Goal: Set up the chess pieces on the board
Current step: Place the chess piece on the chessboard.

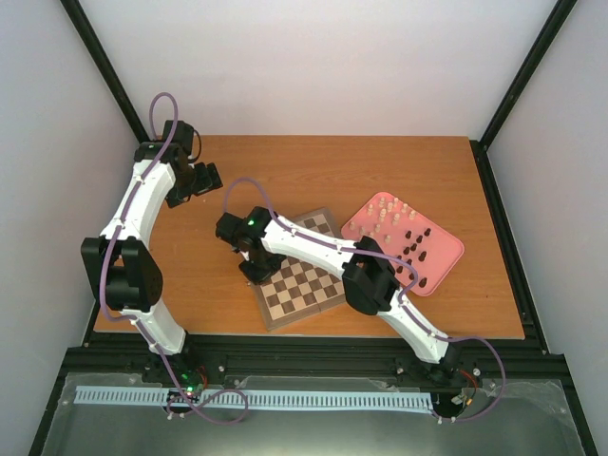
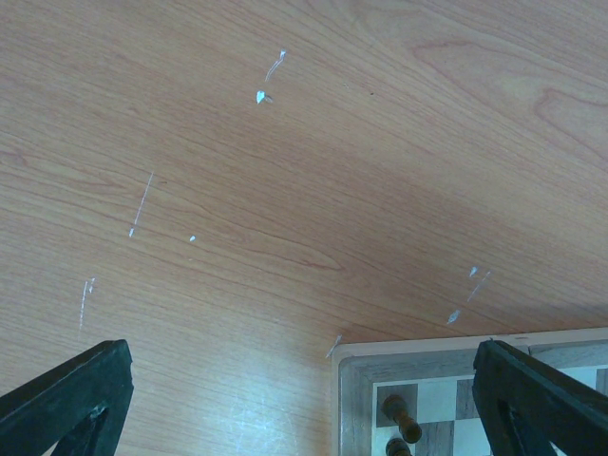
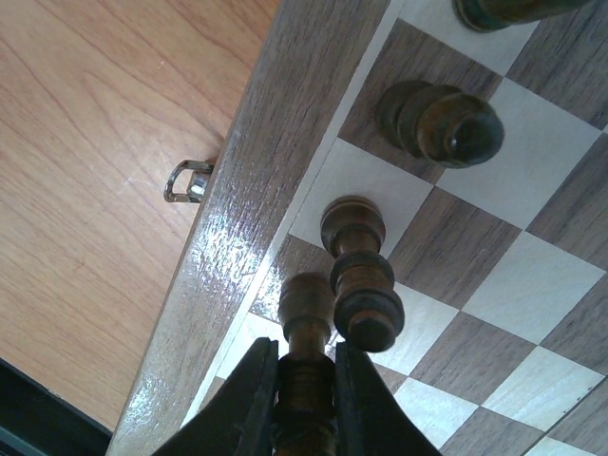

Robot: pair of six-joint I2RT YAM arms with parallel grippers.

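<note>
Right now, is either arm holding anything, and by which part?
Right gripper: jaws shut on a dark chess piece, gripped round its stem. Left gripper: open, empty.

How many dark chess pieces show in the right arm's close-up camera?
4. The held piece is in the right gripper; a second piece stands beside it; a third piece farther along the board; a fourth piece cut off at top. Others may be hidden.

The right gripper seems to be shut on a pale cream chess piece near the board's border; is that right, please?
Not quite: the colour is wrong. The right gripper is shut on a dark brown chess piece near the board's border, as the right wrist view shows.
</note>
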